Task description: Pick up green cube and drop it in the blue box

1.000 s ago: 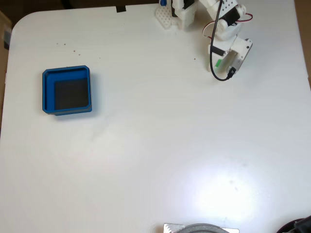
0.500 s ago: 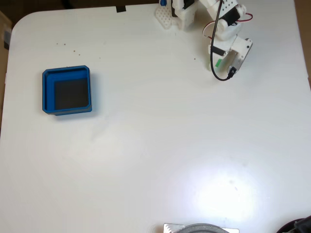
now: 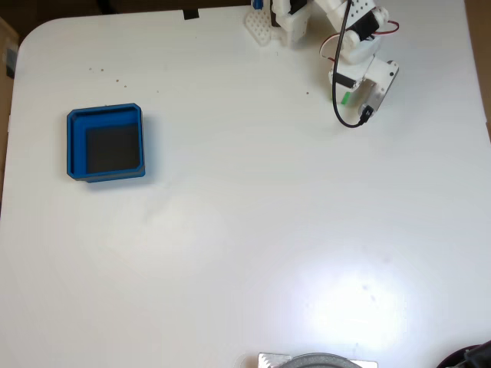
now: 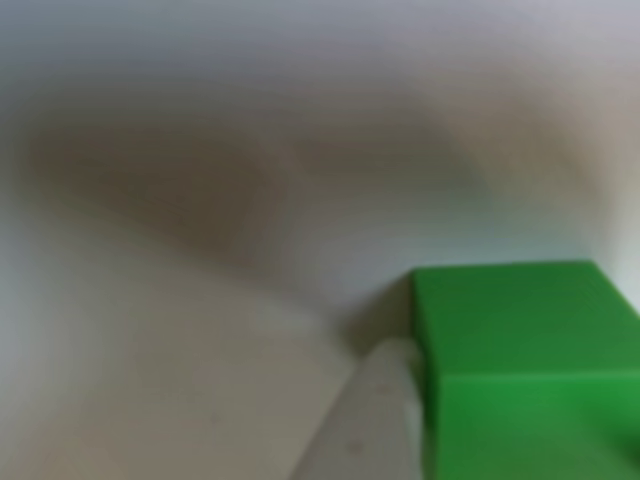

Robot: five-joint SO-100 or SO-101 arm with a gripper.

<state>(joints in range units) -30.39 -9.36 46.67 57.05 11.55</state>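
Grasping is the step in hand: your gripper [image 3: 350, 98] sits folded at the upper right of the fixed view, one finger [image 4: 365, 420] touching the green cube [image 4: 520, 350]. Whether it pinches, you cannot tell. Next, carry it across to the blue box [image 3: 74, 146] at left.

Bright green cube [image 4: 520, 370]; blue box [image 3: 105, 143], dark floor; white table [image 3: 253, 215]

No text, label, brand, number or sign can be read in either view. The surfaces that show carry no legible markings, and the close other view is too blurred to make out any lettering.
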